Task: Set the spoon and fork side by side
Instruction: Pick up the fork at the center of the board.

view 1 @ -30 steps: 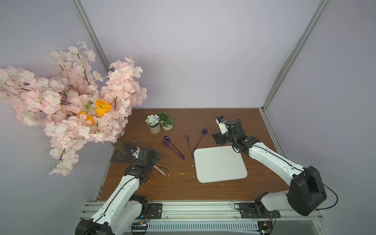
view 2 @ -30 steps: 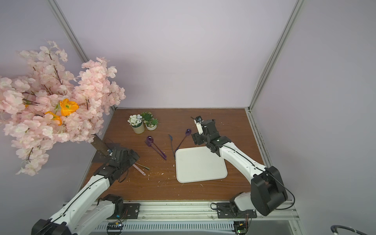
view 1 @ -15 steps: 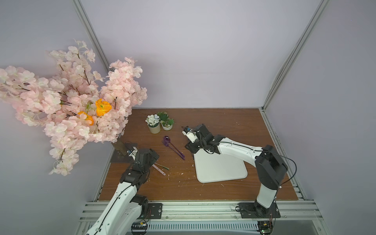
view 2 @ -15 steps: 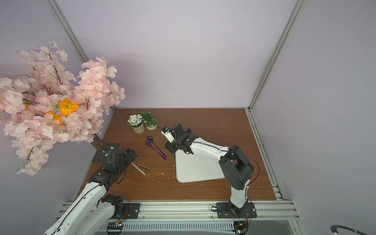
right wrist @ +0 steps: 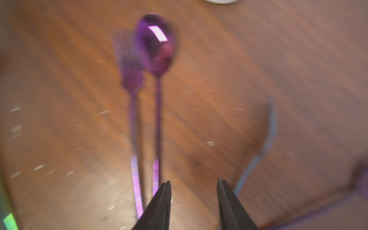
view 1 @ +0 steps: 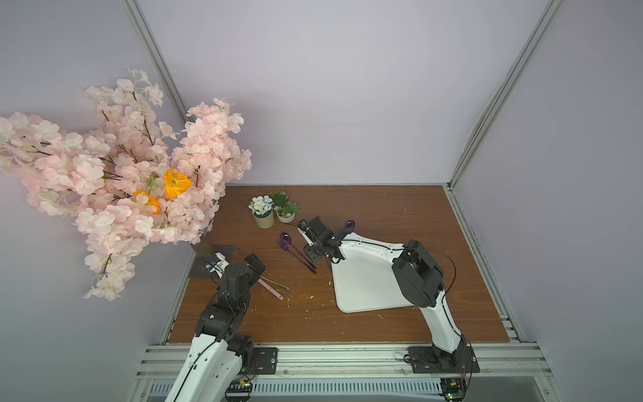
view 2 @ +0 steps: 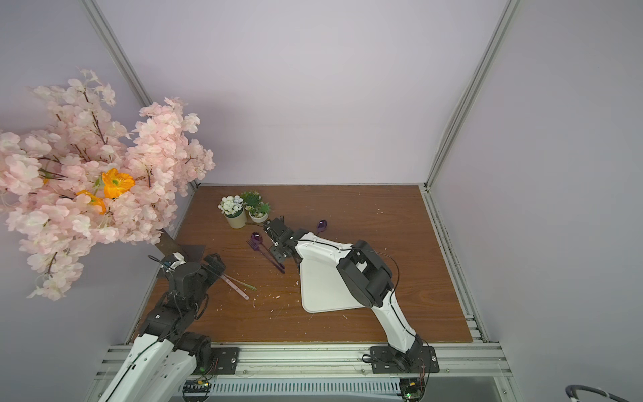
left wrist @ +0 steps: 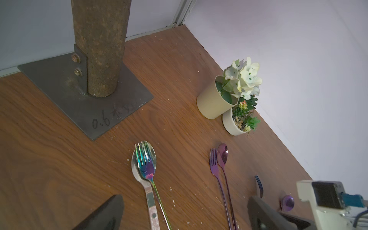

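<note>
Spoon [view 1: 286, 238] and fork [view 1: 282, 245]: flat on the worktop [view 1: 382, 215], close side by side, heads toward the pots [view 1: 264, 219], handles running back to the board [view 1: 365, 285] corner, bare wood toward my left arm. My right pincer [right wrist: 194, 182], at the board's far side a second ago, now hangs over the handle ends, narrowed and empty. Left pincer [left wrist: 185, 201]: wide, well apart.

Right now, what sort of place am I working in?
Probably a staged robot test cell: plain walls with aluminium frame posts, an artificial blossom tree bolted to a steel base plate, and an aluminium mounting rail in front.
</note>
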You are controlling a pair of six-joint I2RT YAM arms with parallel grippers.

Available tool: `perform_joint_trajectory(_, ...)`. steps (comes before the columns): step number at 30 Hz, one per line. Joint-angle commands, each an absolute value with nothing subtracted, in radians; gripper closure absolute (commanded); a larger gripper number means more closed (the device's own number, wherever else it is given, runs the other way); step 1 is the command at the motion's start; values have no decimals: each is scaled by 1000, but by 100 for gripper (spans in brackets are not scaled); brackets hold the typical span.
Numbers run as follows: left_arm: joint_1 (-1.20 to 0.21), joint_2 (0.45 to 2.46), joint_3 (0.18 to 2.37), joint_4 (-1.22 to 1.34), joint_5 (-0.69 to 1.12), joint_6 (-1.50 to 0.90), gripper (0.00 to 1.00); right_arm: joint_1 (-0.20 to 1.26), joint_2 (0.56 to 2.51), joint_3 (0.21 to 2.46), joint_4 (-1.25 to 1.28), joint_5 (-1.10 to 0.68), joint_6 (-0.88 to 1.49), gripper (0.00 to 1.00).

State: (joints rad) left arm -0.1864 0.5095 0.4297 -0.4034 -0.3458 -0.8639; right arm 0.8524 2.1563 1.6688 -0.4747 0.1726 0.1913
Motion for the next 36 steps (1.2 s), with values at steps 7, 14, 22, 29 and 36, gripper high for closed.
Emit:
perform_joint_trajectory(7, -176, 502, 429, -412, -396, -802, 1, 809, 2212, 1739, -557, 335, 338, 58)
perform_joint_trajectory(14, -176, 497, 427, -411, -391, -798, 0, 804, 2279, 1809, -573, 294, 345, 61)
perform_joint_trajectory(22, -176, 499, 425, -412, -387, -799, 1, 803, 2309, 1779, -556, 248, 374, 64)
perform_joint_trajectory(29, -176, 500, 432, -410, -378, -798, 1, 797, 2317, 1778, -527, 249, 406, 80)
perform_joint_trajectory(36, -176, 500, 438, -408, -368, -795, 0, 785, 2307, 1782, -467, 173, 438, 96)
